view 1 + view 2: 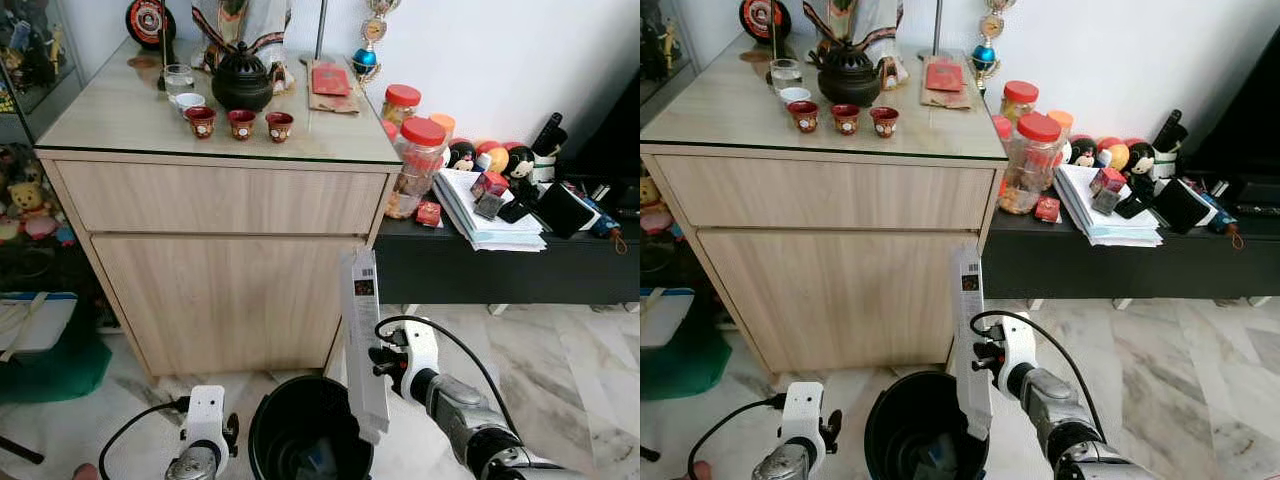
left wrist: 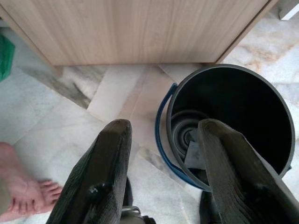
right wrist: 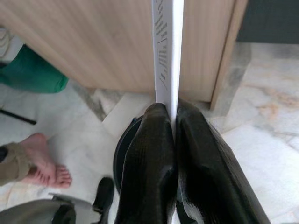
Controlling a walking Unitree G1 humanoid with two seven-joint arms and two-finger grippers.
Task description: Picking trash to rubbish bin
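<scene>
Nearest, the black rubbish bin (image 1: 308,432) stands on the marble floor (image 1: 560,350). The right end effector (image 1: 377,362) pinches a flat white carton (image 1: 364,340) upright, its lower end hanging over the bin's right rim, likely so it drops straight in. Left of the bin, the left end effector (image 2: 161,154) hangs spread and empty. Behind the bin stands the wooden cabinet (image 1: 225,260).

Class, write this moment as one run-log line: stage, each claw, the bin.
stage: carton over bin | right claw: shut on flat white carton, held upright | left claw: open, beside bin | black bin: on floor by cabinet
</scene>
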